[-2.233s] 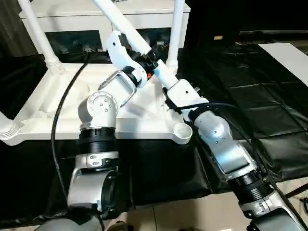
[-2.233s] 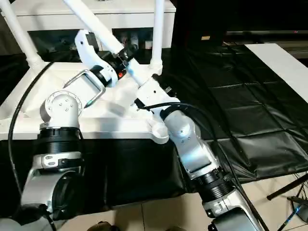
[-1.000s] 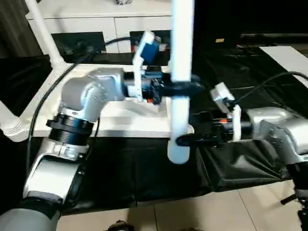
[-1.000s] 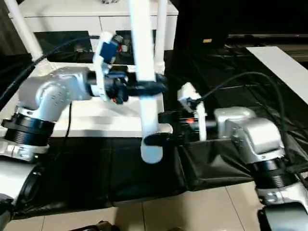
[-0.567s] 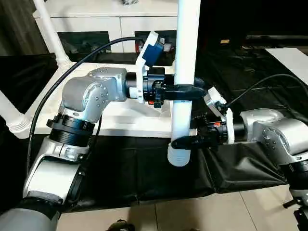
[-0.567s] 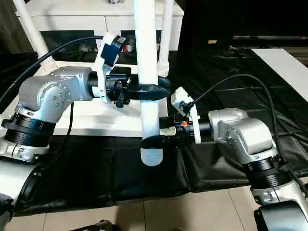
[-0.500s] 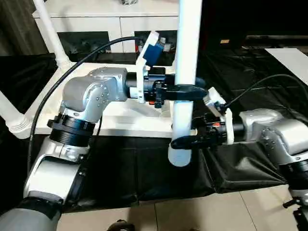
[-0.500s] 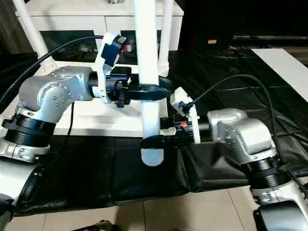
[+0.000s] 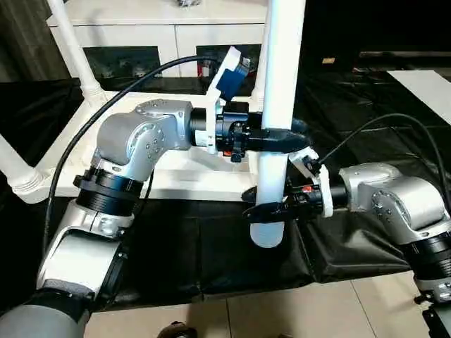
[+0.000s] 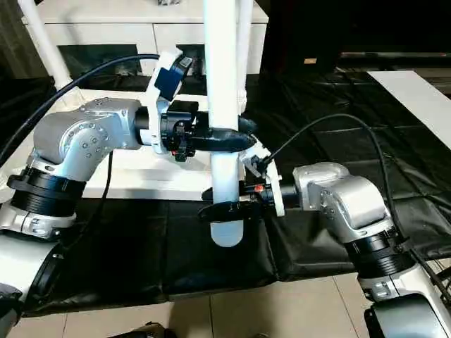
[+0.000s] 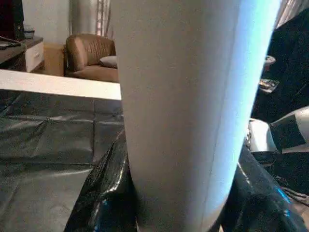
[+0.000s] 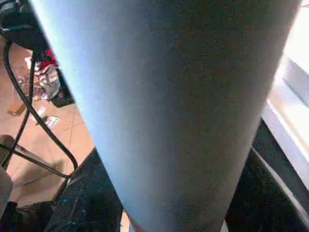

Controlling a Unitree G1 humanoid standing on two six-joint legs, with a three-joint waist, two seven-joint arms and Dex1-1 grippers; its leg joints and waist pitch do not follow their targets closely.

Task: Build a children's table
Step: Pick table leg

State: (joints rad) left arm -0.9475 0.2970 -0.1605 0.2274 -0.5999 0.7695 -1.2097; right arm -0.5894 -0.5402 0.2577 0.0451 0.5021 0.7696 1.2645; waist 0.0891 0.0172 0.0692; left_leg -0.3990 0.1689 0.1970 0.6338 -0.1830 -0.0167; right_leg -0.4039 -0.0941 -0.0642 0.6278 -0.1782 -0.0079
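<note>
The left gripper (image 9: 278, 136) is clamping the leg (image 9: 276, 120) mid-shaft, above the top's (image 9: 184, 174) near right corner. The right gripper (image 9: 266, 210) is now closing around its lower end, so both are steadying it. The leg is standing upright, open end down.

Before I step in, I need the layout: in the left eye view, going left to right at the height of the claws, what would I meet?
Left arm's silver elbow housing → left claw around the upright white leg → right arm's silver housing.
</note>
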